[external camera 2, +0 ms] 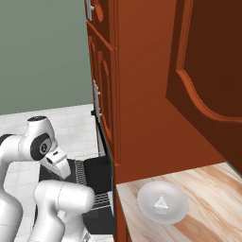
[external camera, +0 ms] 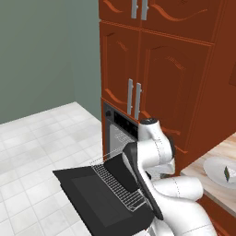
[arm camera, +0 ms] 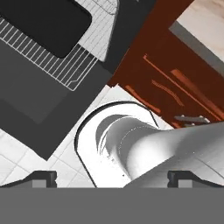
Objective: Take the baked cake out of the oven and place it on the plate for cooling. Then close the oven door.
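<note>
The baked cake [external camera 2: 161, 203], a tiny wedge, lies on the white plate [external camera 2: 147, 196] on the wooden counter right of the oven [external camera: 118, 123]; from the left side the cake [external camera: 227, 173] rests on the plate [external camera: 214, 167] too. The oven door [external camera: 92, 196] hangs fully down, and the wire rack [external camera: 120, 190] is pulled out over it. In the hand view my gripper [arm camera: 113, 178] is open and holds nothing, its fingertips [arm camera: 43, 177] far apart. It looks down past the oven door [arm camera: 30, 109] and the rack [arm camera: 76, 65] from the side.
A flat black tray [arm camera: 43, 22] sits on the pulled-out rack. Red-brown cabinets [external camera: 152, 69] frame the oven, and one cabinet door [external camera 2: 208, 61] hangs over the counter [external camera 2: 208, 189]. White tiled floor [external camera: 37, 143] spreads to the left of the lowered door.
</note>
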You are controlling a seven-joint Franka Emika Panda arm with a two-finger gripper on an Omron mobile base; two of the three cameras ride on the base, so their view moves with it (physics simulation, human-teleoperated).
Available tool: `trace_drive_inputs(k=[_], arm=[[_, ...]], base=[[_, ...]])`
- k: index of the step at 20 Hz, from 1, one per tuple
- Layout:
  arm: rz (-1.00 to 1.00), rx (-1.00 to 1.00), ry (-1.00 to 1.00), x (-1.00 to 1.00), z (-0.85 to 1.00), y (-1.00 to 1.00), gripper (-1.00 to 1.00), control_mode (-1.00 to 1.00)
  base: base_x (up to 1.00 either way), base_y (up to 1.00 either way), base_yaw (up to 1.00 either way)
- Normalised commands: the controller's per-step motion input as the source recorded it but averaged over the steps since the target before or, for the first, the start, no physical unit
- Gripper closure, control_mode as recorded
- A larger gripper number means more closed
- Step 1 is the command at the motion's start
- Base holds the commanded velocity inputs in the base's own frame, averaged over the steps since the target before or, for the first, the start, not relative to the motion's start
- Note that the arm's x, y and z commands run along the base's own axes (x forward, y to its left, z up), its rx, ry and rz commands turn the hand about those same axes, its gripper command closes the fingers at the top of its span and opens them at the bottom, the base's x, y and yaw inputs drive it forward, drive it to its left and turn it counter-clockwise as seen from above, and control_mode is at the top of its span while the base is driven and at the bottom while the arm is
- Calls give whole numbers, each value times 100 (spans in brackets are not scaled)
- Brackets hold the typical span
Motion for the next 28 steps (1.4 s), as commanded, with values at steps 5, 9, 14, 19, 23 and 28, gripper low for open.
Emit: trace_drive_inputs(k=[5,9,14,19,23,28], arm=[[-24,8,0,26,-31,49,-100,-100],[-24,6,0,27,-35,51,-100,-100],[-24,4,0,28,-40,53,-100,-100],[-25,0,0,29,-41,47,-100,-100],[-25,0,0,25,-40,42,-100,-100],[-19,0,-1,21,-33,24,-100,-100]], base=[[0,0,0],[0,0,0],[0,0,0],[0,0,0],[0,0,0],[0,0,0]])
